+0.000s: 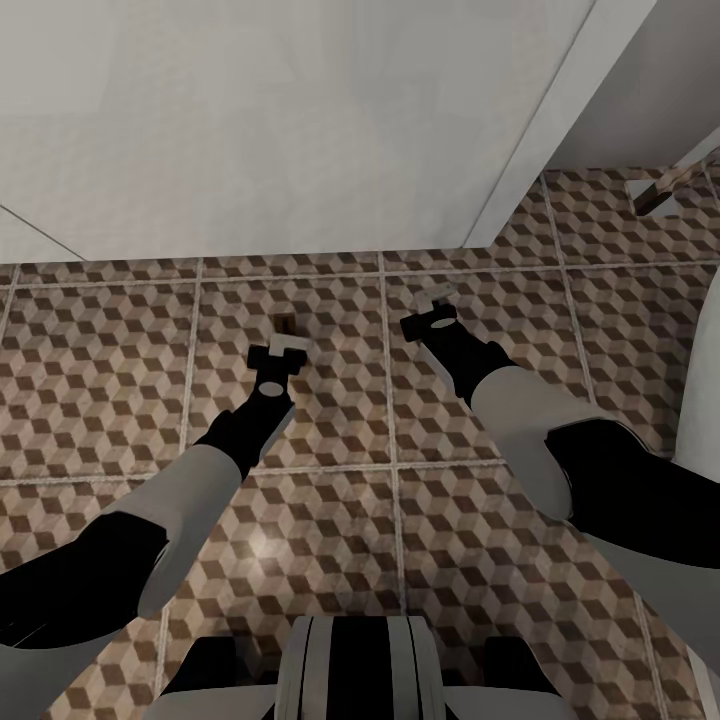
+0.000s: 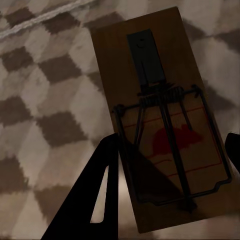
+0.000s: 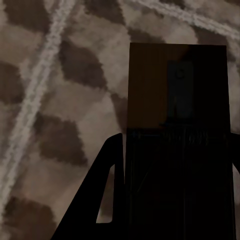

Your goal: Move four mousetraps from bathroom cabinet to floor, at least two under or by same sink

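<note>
My left gripper (image 1: 284, 342) hangs low over the cube-patterned bathroom floor (image 1: 100, 350), shut on a brown mousetrap (image 1: 286, 322) that sticks out past its fingers. In the left wrist view this mousetrap (image 2: 150, 75) lies slightly skewed between the two dark fingers (image 2: 95, 200), showing its wire bar and red mouse print. My right gripper (image 1: 438, 302) is also low over the tiles, shut on a second mousetrap (image 3: 150, 85), which is in deep shadow and lies straight between the fingers (image 3: 100, 190). Whether either trap touches the floor is unclear.
A broad white flat body (image 1: 250, 120) runs along the back, with a pale slanted edge (image 1: 540, 120) at its right. A rounded white fixture (image 1: 705, 380) bulges in at the right edge. A small metallic item (image 1: 665, 188) sits at the far right on the tiles.
</note>
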Controlling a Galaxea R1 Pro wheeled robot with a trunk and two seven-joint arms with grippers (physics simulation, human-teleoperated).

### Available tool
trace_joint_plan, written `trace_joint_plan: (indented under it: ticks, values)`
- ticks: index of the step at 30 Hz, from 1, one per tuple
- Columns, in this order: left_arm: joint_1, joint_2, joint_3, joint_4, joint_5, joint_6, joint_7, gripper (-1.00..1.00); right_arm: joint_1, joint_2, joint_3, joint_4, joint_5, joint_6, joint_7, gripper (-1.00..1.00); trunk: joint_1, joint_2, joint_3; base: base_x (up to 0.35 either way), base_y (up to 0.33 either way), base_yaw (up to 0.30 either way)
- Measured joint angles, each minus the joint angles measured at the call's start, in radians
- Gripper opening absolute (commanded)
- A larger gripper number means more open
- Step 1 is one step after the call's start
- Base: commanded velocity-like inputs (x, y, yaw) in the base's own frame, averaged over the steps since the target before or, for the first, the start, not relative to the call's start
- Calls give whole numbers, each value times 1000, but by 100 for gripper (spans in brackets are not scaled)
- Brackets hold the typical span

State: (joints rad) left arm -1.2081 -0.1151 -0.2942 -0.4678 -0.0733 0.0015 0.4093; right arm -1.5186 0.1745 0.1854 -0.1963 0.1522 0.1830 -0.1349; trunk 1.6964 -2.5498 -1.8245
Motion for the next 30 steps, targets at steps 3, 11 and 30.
trace_joint_plan:
  ticks: [3,11,30]
  values:
    - [0,0,1,11,0,0,0,-100,0,0,0,0,0,0,0,-100,0,0,0,0,0,0]
    - [0,-1,3,18,-1,0,0,-100,0,0,0,0,0,-1,0,-100,0,0,0,0,0,0]
    - [0,0,0,21,-1,-3,0,-100,0,0,0,0,0,-3,0,-100,0,0,0,0,0,0]
